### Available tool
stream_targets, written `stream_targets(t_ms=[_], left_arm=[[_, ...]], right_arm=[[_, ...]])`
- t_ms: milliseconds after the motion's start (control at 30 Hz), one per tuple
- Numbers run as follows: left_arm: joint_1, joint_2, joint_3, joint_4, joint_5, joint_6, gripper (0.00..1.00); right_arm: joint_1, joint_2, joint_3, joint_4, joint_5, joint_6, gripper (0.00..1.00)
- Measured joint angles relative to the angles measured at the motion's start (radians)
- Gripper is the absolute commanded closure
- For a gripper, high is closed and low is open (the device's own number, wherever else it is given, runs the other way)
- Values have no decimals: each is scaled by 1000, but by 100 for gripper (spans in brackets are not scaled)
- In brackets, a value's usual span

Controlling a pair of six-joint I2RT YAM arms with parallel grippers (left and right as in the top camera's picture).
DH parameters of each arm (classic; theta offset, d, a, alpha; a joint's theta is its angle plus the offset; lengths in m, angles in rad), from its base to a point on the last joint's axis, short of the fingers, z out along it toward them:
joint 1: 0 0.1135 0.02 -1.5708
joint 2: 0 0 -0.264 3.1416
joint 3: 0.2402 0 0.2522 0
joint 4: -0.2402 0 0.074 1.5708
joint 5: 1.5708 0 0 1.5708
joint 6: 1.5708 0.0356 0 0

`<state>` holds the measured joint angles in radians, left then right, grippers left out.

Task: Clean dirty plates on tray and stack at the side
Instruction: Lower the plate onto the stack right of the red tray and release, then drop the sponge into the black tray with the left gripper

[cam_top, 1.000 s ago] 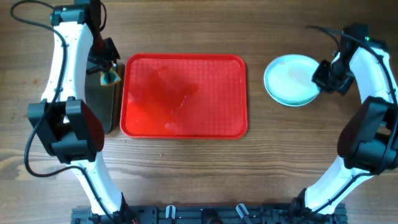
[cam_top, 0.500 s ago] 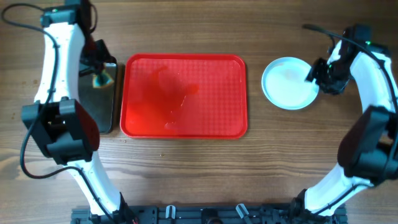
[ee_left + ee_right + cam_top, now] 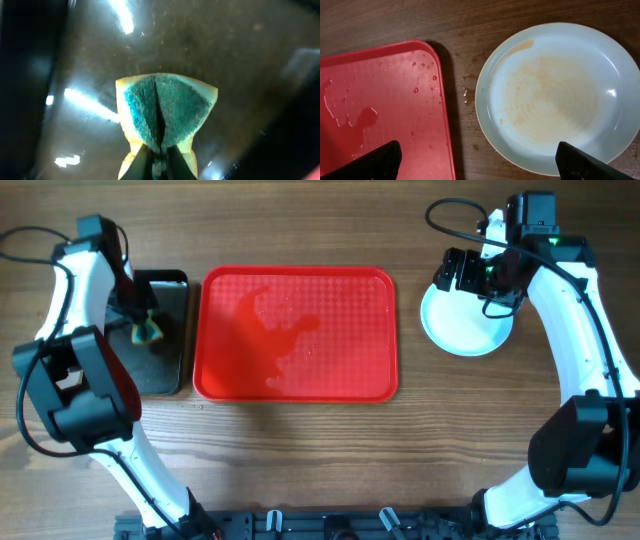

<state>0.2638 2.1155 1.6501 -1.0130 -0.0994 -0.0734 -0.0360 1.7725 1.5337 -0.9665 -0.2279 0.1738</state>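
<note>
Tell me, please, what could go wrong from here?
The plate beside the tray shows a brown film, so it may be left dirty. The sponge is pinched around its middle by the left gripper and could slip. Water pooled on the tray could spill.

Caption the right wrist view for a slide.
Right gripper open above a smeared plate beside the wet red tray.

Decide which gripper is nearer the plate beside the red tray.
Right. The right gripper is above the rim of the plate; the left gripper is beyond the red tray, over the black tray, holding a sponge.
</note>
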Motion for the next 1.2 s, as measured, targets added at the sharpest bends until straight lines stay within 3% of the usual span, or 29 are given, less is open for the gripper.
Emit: stream_targets(t_ms=[100,133,167,333,433,633,833,1033,1200], left_arm=[[3,0,-91,73,0,12,42],[6,0,-103,80,0,15,11],[10,0,-108,82,0,18,0],[18,0,-81,14,0,19,0],[18,-16,31,-89,0,20,0],[17,-267,209,-247,5,5,0],[11,-493,226,-297,11,-40,0],[11,-504,226,-297,12,-45,0],[11,-504,226,-297,12,-45,0]], right_arm=[[0,0,0,-12,0,0,1],[0,0,0,-14,0,0,0],[0,0,0,-14,0,0,1],[0,0,0,-13,0,0,1],[0,0,16,-32,0,0,1],[0,-55,130,-88,0,-1,0],[0,-309,159,-147,0,-4,0],[0,-552,169,-156,-17,-4,1],[0,-649,173,-156,-42,-4,0]])
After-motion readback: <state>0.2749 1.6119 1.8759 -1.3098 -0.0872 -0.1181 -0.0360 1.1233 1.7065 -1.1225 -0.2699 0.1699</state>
